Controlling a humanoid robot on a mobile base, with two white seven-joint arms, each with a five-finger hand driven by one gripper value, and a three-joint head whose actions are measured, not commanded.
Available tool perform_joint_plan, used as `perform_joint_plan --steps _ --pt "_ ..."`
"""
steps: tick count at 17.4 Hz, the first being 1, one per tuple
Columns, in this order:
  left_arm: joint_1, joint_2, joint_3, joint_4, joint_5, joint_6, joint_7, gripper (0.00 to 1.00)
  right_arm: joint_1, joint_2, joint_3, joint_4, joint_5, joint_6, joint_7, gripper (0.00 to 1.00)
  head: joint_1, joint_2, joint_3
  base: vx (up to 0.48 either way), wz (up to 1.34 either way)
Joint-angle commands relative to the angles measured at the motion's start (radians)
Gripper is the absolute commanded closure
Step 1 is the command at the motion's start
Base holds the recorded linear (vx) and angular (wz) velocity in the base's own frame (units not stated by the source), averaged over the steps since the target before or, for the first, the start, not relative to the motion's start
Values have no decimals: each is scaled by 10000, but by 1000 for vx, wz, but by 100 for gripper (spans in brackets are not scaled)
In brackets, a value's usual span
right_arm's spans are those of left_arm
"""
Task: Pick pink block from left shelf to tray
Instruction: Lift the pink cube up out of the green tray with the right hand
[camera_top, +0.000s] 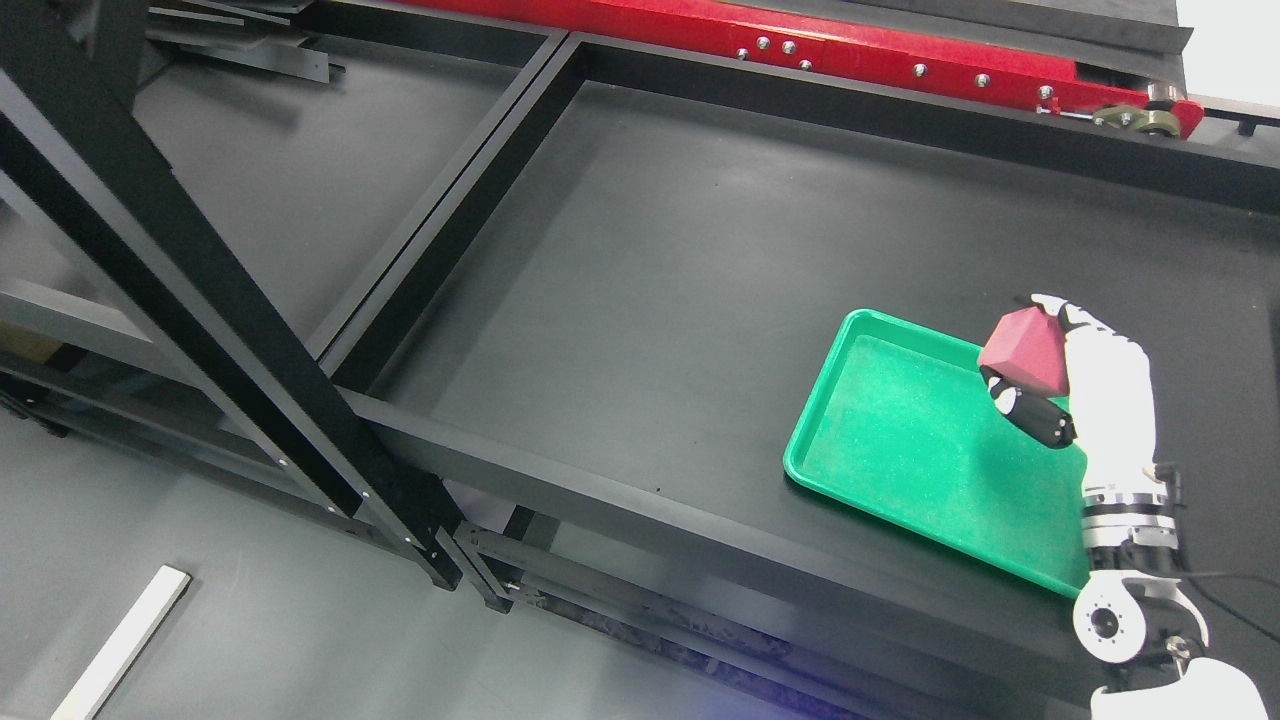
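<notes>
1. Right hand (1065, 375), white with dark fingertips, rises from the lower right corner on its arm and has its fingers curled around the pink block (1025, 352).
2. One white finger lies along the block's upper edge; a dark-tipped digit (1030, 410) presses against its underside, so the block is pinched between them.
3. Held this way, the block is tilted, with a corner pointing up and left, and it hangs over the right part of the green tray (900, 440); whether it touches the tray floor cannot be told.
4. That tray lies flat on the black table surface (650, 290), its right end partly hidden behind the hand and wrist.
5. Left of the tray, black frame bars (440, 220) divide the table into bays, and a thick black beam (200, 290) crosses diagonally further left.
6. Beyond the tray, along the table's far edge, runs a red rail (850, 50) with bolts.
</notes>
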Motion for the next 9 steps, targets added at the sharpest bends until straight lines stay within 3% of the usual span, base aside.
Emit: perform_joint_plan --steps 1,9 --pt "-213 174 0 -175 -15 -5 -4 0 -44 58 -404 -992 -254 -25 14 98 0 0 0 -16 49" --pt "-213 174 0 -175 -15 -5 -4 0 247 549 -127 -992 -254 -55 14 98 0 0 0 -83 335"
